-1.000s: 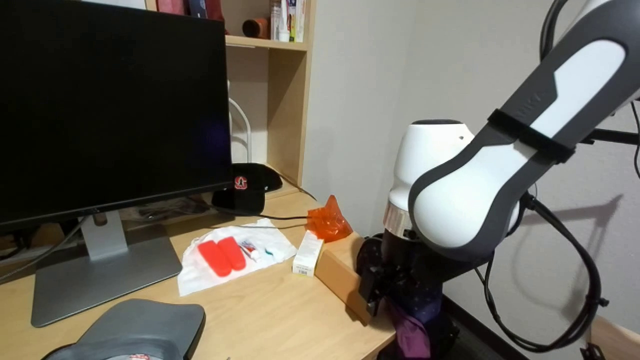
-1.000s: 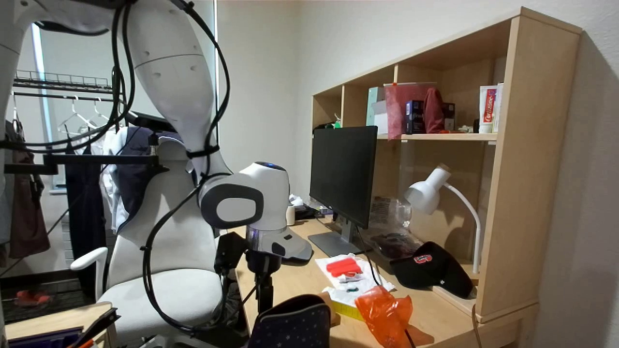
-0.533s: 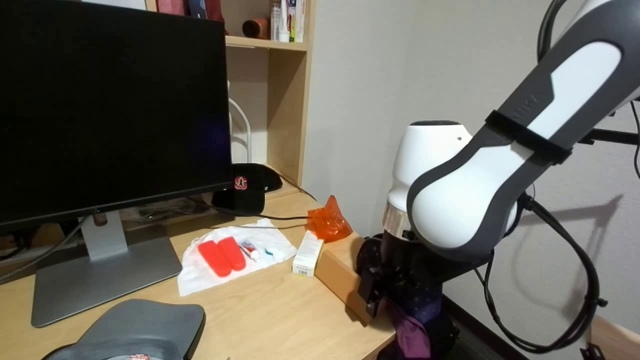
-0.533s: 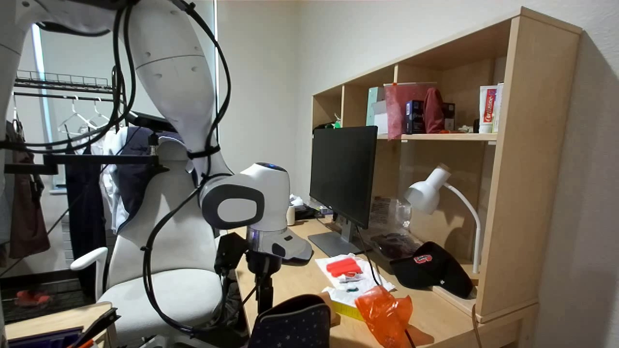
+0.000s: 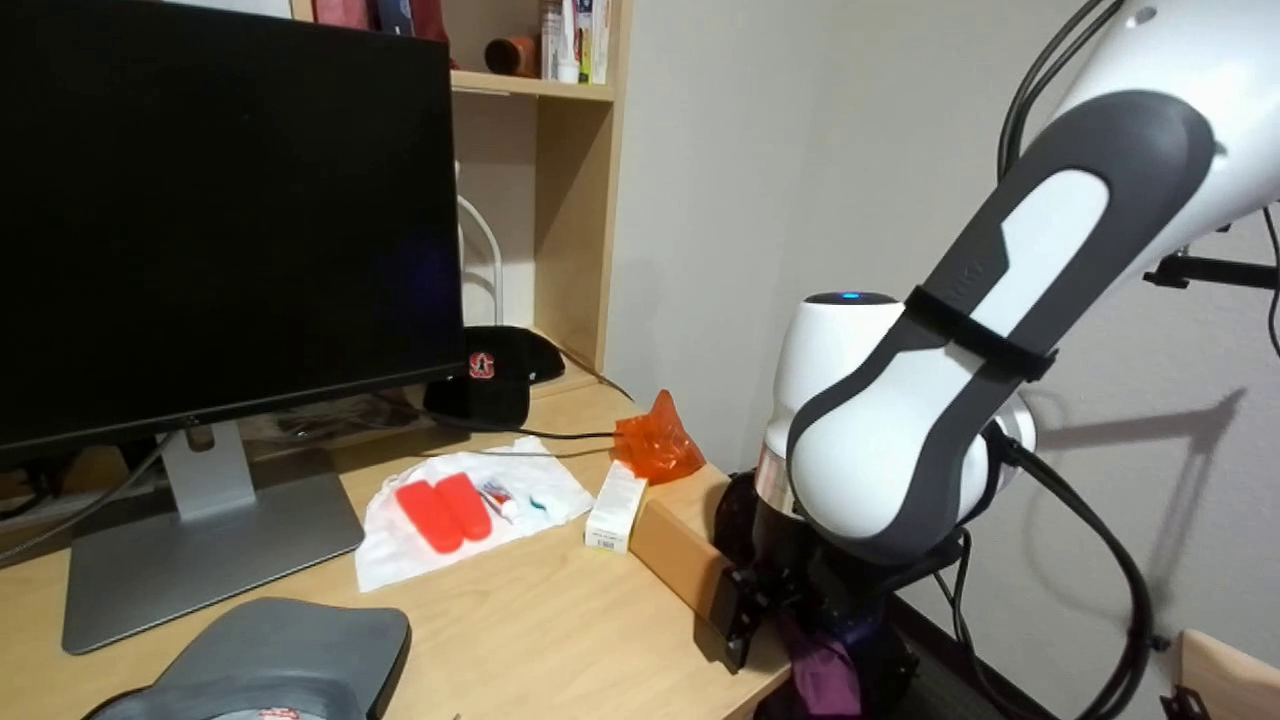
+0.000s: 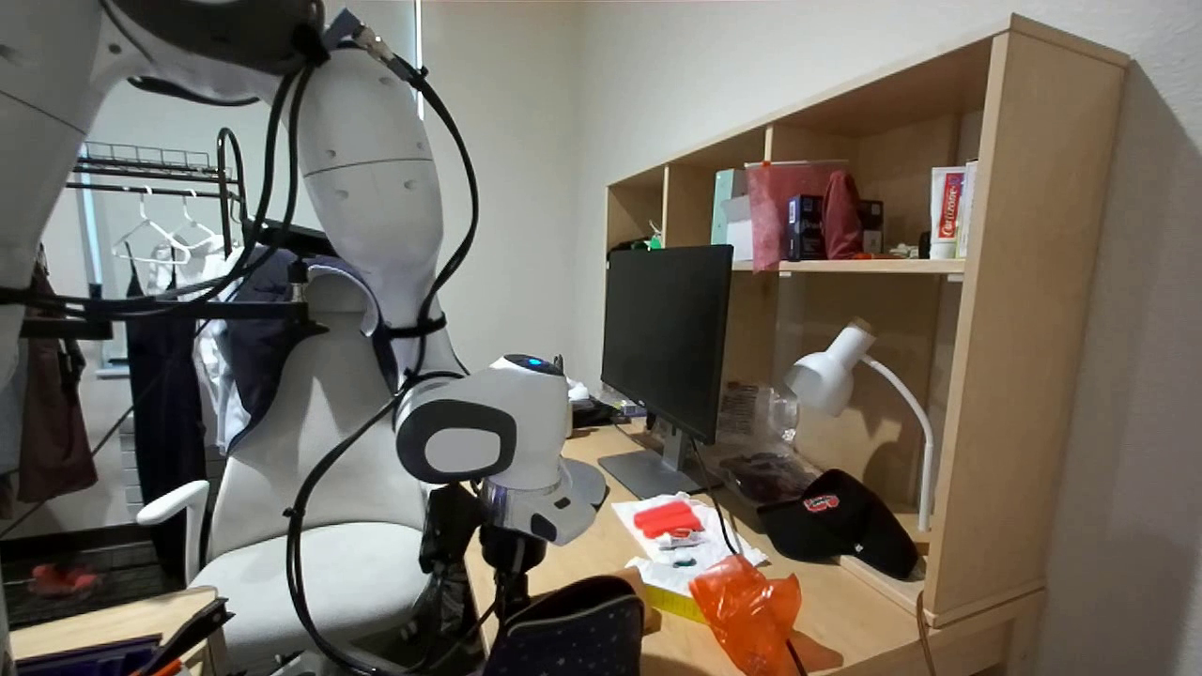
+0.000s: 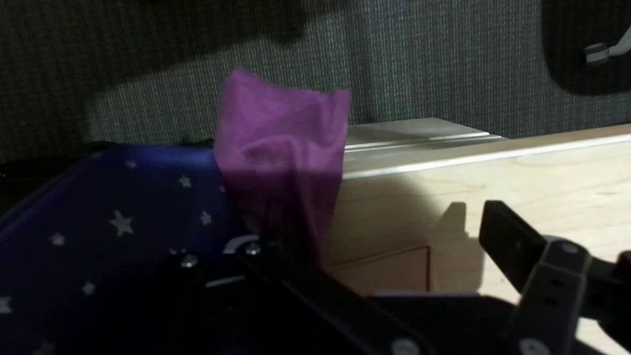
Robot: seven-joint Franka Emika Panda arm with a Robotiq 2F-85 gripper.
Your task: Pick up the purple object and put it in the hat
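End effector (image 7: 382,224) at right edge of bench (image 5: 540,640), fingers (image 7: 512,244) spread wide, gap between. Purple cloth (image 7: 286,128) just beyond that edge, beside starry bag (image 7: 133,212); in wrist view one finger overlaps its near part, cannot tell whether touching. Hat (image 5: 290,650) at near left of bench, well apart from cloth. Brown box (image 5: 675,560) just beside end effector, white box (image 5: 615,510) next to it. Cap (image 5: 500,395) on far side, right of monitor (image 5: 230,220).

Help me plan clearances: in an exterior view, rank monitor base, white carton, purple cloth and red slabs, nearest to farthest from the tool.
1. Purple cloth, lower right.
2. White carton, lower centre.
3. Red slabs, lower left.
4. Monitor base, far left.
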